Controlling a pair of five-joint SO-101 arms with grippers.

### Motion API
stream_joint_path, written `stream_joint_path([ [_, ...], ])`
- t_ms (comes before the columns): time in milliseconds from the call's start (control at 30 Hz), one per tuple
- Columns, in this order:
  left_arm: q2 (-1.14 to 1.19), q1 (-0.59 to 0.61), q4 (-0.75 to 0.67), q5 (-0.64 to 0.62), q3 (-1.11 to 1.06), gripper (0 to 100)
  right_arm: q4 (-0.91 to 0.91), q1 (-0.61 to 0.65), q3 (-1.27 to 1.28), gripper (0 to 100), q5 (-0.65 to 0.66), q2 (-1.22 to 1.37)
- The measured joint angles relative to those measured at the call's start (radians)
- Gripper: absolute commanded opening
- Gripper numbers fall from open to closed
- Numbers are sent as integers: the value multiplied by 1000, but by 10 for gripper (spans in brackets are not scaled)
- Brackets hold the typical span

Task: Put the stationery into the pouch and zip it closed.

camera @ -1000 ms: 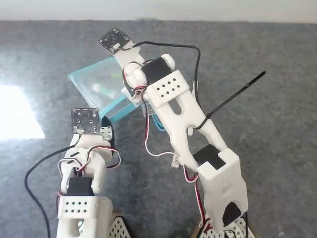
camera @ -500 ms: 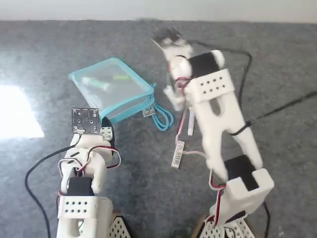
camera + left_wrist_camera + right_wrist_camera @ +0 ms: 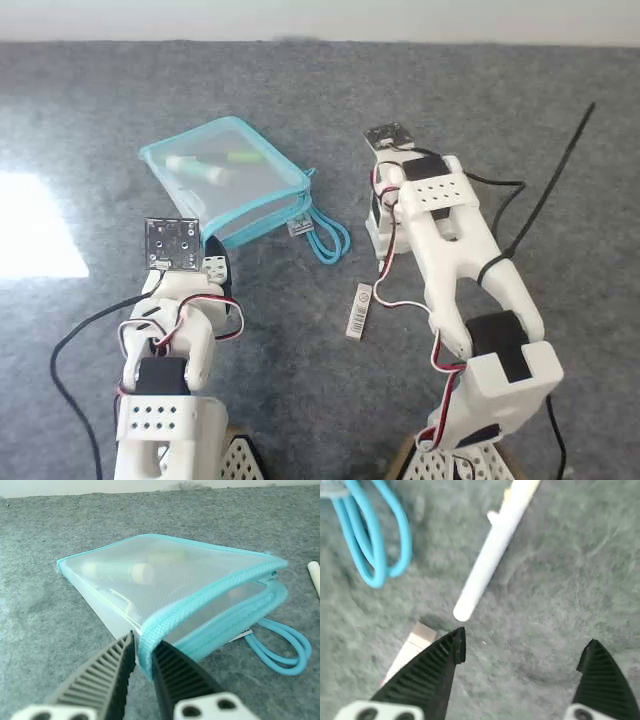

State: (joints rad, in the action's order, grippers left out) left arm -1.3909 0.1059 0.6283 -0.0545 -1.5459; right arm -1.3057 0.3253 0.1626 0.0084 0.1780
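Observation:
The translucent pouch (image 3: 228,180) with teal edging lies on the grey mat, with pens (image 3: 195,168) inside it. In the left wrist view the pouch (image 3: 165,575) holds the pens (image 3: 120,571), and my left gripper (image 3: 144,645) is shut on the teal rim at its near corner. From above, the left gripper (image 3: 218,262) sits at that corner. A white pen (image 3: 495,545) lies loose on the mat beside the blue strap loop (image 3: 370,540). My right gripper (image 3: 526,642) hangs open just above the pen's near end, holding nothing. The right arm (image 3: 440,215) covers the pen from above.
A small white block with a barcode lies on the mat near the right arm, and shows as the block (image 3: 407,652) beside one right finger. The strap loop (image 3: 325,238) trails off the pouch. A black cable tie (image 3: 550,180) sticks out at the right. Bare mat lies beyond the pouch.
The right arm has swung away from over the pouch to the right and come down over the loose pen. The left arm and pouch have not moved.

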Motion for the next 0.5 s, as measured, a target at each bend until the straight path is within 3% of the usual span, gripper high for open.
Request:
stream_joint_path([
  [233, 0, 0, 0, 0, 0, 12, 155, 3, 54, 354, -219, 0],
  [367, 0, 0, 0, 0, -12, 12, 195, 5, 89, 351, -250, 0],
  [500, 0, 0, 0, 0, -17, 12, 269, 3, 153, 271, -249, 0],
])
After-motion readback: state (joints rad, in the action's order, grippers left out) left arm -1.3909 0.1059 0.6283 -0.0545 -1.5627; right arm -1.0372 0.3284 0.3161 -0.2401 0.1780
